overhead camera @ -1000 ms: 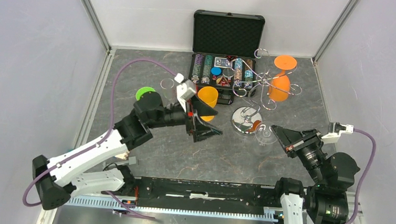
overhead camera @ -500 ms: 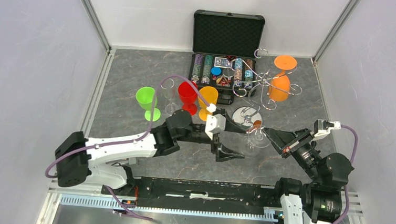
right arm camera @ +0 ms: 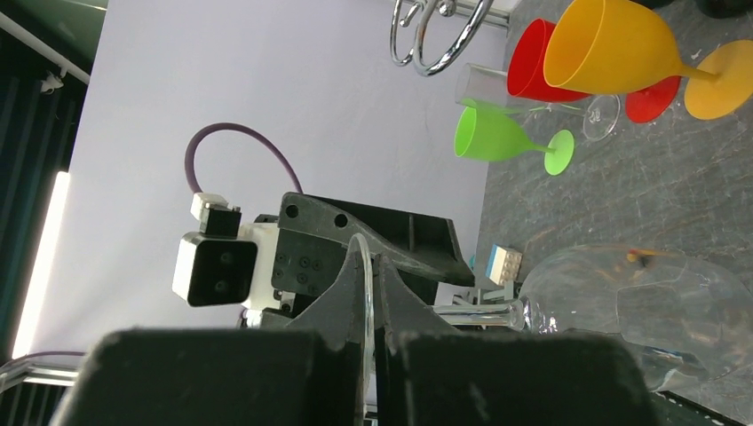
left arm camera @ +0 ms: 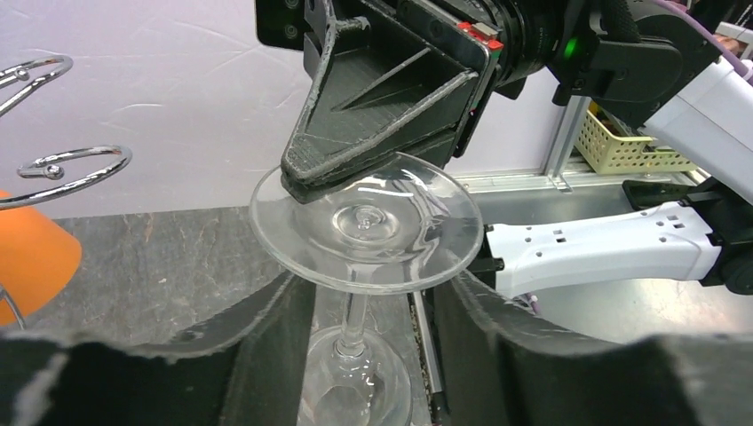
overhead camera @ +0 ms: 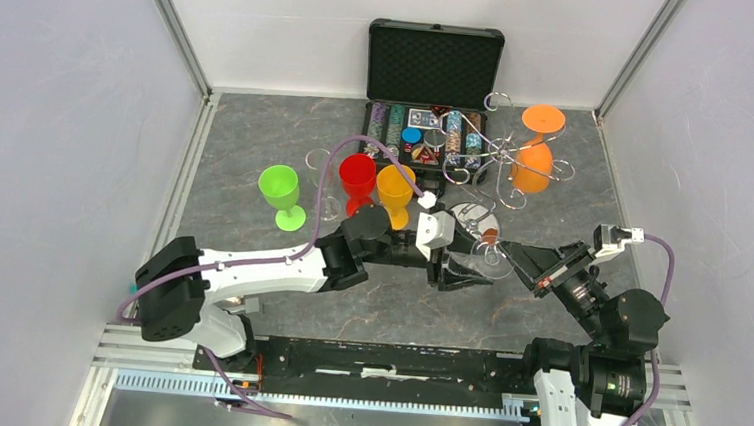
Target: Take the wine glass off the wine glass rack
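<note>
Top cam barely shows the clear wine glass, just a faint shimmer near the front of the wine glass rack, off the hooks and between the two arms. The left wrist cam is way better. It shows the right gripper pinched tight on the rim of the glass's foot. The left gripper has a finger on either side of the stem with gaps showing, so it isn't clamping it. The right wrist cam has the foot edge-on plus the whole bowl, which the left cam cuts off. Top cam also shows the full orange glass hanging on the rack, while the left wrist only catches a corner of it.
</note>
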Controlling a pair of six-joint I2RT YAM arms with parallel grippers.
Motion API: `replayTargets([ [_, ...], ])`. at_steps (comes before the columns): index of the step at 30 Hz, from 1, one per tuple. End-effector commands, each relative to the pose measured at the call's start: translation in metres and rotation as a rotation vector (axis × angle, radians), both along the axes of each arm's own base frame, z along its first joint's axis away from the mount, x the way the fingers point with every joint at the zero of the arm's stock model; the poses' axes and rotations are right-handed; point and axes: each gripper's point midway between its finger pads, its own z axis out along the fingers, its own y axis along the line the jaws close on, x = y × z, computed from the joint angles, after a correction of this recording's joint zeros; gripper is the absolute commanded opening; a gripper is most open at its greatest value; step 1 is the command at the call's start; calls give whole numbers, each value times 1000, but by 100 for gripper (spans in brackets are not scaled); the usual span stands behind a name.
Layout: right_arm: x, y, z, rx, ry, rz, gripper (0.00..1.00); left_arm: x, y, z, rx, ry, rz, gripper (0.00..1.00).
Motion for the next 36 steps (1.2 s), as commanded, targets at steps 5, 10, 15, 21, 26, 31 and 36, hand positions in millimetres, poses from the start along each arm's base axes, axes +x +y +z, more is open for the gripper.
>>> replayTargets([
  [5,-5,2,21,4,-98,11,0,6,-12,15,-50,42,14,30],
  [10,-3,1,22,-5,-105,4,1,11,-13,21,-63,76,44,2],
  [15,3,-8,18,-71,-124,-75,60,21,1,37,-113,102,129,2],
  [21,13,-18,21,-177,-192,-155,81,31,46,66,-164,117,283,2],
  [26,11,-12,47,-225,-343,-117,83,38,89,94,-153,184,418,2],
  [31,-5,-15,106,-231,-550,-168,73,55,126,109,-98,250,598,2],
  [36,-12,-9,134,-212,-659,-134,77,77,161,130,-147,308,743,2],
])
